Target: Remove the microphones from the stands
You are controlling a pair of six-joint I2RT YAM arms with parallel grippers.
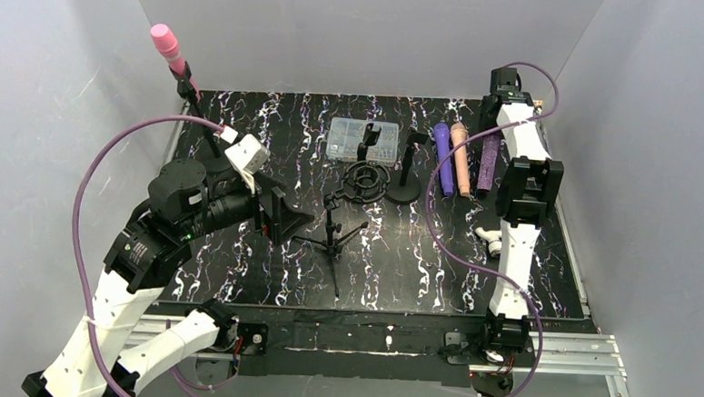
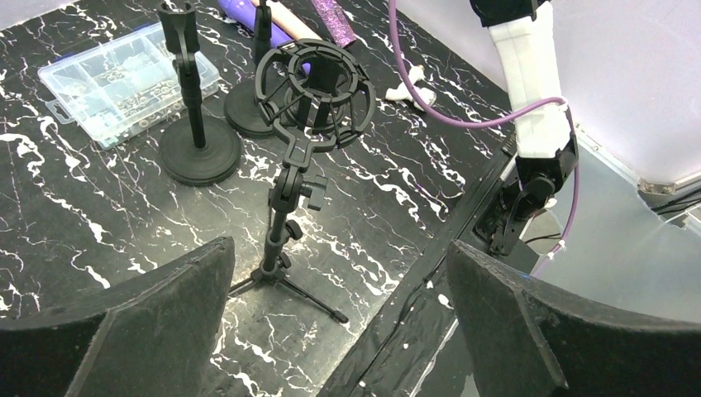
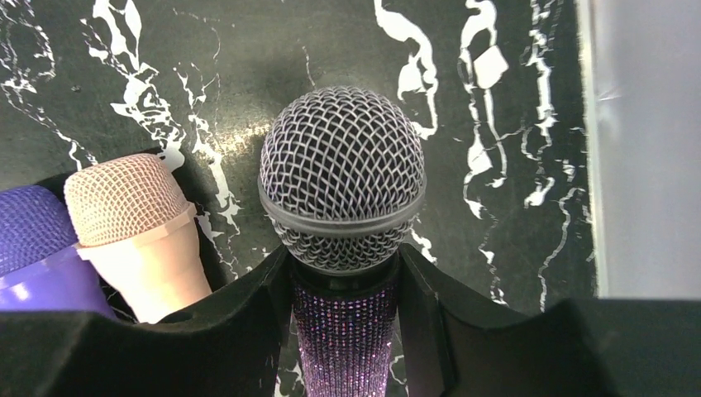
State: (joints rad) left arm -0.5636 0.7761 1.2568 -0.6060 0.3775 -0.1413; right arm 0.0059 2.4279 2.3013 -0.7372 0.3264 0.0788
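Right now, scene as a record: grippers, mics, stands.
left gripper: open, empty, facing shock-mount tripod
right gripper: shut on glitter microphone, which is held just above the table
pink microphone: tilted, clipped on tall stand, far left
loose mics: purple microphone, peach microphone, beside the glitter one
empty stands: round-base stand, second round-base stand
other: clear parts box

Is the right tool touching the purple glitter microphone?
Touching. Right wrist view: the right tool's fingers press flush against both sides of the purple glitter microphone, no gap.
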